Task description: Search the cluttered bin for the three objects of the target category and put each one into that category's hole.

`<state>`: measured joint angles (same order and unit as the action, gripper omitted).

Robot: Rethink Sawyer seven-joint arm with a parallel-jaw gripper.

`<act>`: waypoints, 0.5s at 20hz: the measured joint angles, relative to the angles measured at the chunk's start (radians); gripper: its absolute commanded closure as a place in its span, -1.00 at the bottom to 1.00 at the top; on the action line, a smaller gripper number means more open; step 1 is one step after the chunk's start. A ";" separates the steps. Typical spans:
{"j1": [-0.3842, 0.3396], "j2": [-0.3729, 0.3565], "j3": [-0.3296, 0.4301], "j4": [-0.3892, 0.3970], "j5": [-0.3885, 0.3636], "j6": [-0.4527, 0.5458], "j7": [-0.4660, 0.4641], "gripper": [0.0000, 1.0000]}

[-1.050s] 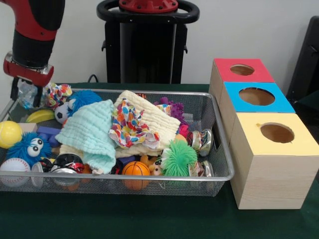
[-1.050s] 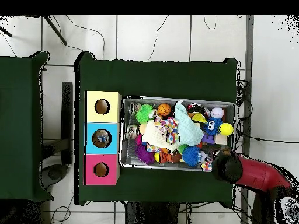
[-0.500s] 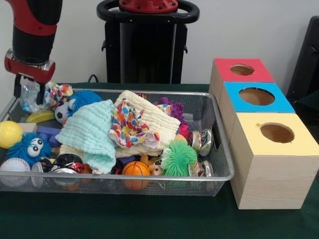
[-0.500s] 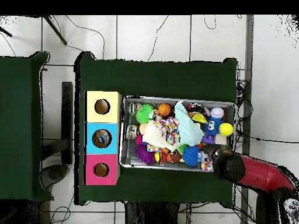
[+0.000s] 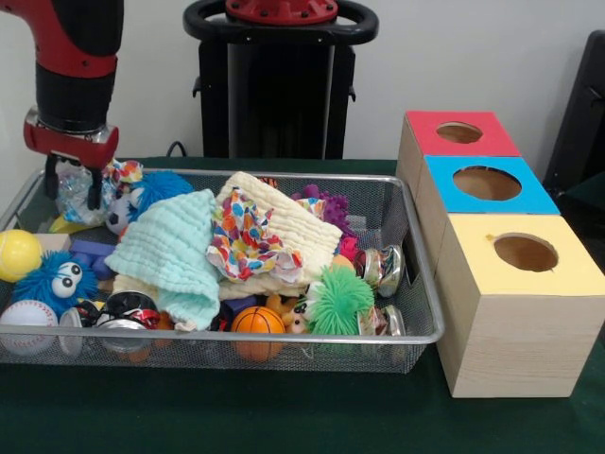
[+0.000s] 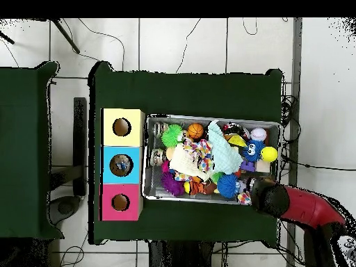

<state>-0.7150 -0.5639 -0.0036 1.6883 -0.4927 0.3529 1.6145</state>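
Note:
My gripper hangs over the far left corner of the wire mesh bin, open around a crumpled clear plastic bundle that sits between its two black fingers. The bundle lies among the toys, beside a colourful patterned ball. The three wooden boxes on the right have a red top, a blue top and a yellow top, each with a round hole. In the overhead view the red arm covers the gripper at the bin's lower right corner, and something colourful lies inside the blue box's hole.
The bin is packed: a mint cloth, a cream cloth with a confetti-print cloth, a yellow ball, a baseball, a blue fuzzy toy, a basketball, a green spiky ball and shiny metal pieces.
In the front view the gripper has shifted to the right with the plastic bundle still between its open fingers. The toys in the bin have stayed put.

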 measured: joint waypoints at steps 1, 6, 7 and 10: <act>-0.007 0.000 0.011 0.007 0.000 -0.004 0.000 -1.00; -0.011 0.000 0.027 0.020 -0.001 -0.005 0.000 1.00; -0.011 0.000 0.028 0.022 -0.002 -0.005 0.000 1.00; -0.011 0.001 0.030 0.024 -0.012 -0.005 0.000 1.00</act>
<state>-0.7256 -0.5628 0.0266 1.7122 -0.5044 0.3478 1.6145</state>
